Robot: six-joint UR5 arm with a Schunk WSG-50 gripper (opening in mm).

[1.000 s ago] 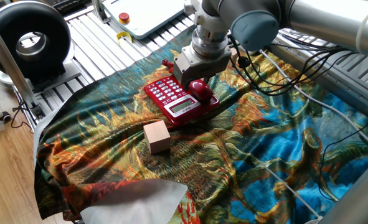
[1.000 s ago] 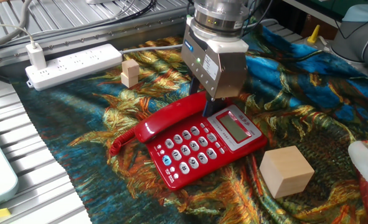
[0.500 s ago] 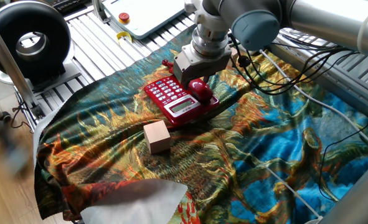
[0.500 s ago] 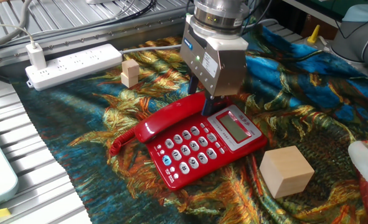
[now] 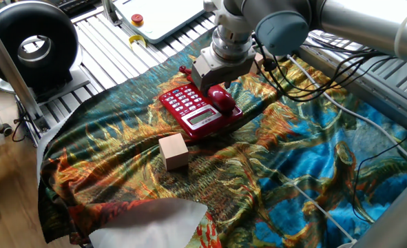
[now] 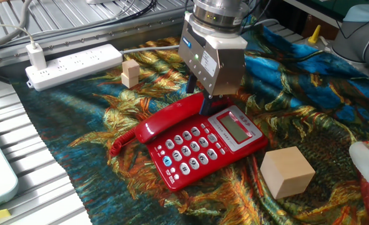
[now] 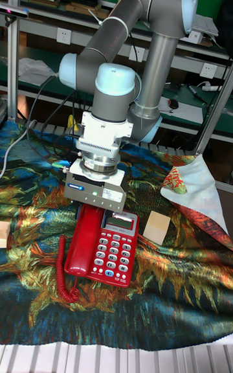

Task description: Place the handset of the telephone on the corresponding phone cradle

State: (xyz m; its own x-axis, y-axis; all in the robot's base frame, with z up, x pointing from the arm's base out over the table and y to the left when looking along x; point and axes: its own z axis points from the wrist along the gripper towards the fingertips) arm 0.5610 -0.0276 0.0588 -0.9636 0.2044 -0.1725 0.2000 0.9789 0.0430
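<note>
The red handset (image 6: 172, 119) lies along the phone cradle (image 7: 83, 241) at the telephone's (image 6: 204, 149) 9 o'clock edge. The claw (image 6: 199, 94) hangs just above it, apparently released. A crooked withdrawal could snag the handset and unseat it.

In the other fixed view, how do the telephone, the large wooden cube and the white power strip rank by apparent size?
1. telephone, clearly largest.
2. white power strip and large wooden cube: unsure. The strip is longer, but the cube is bulkier and nearer the camera.
</note>
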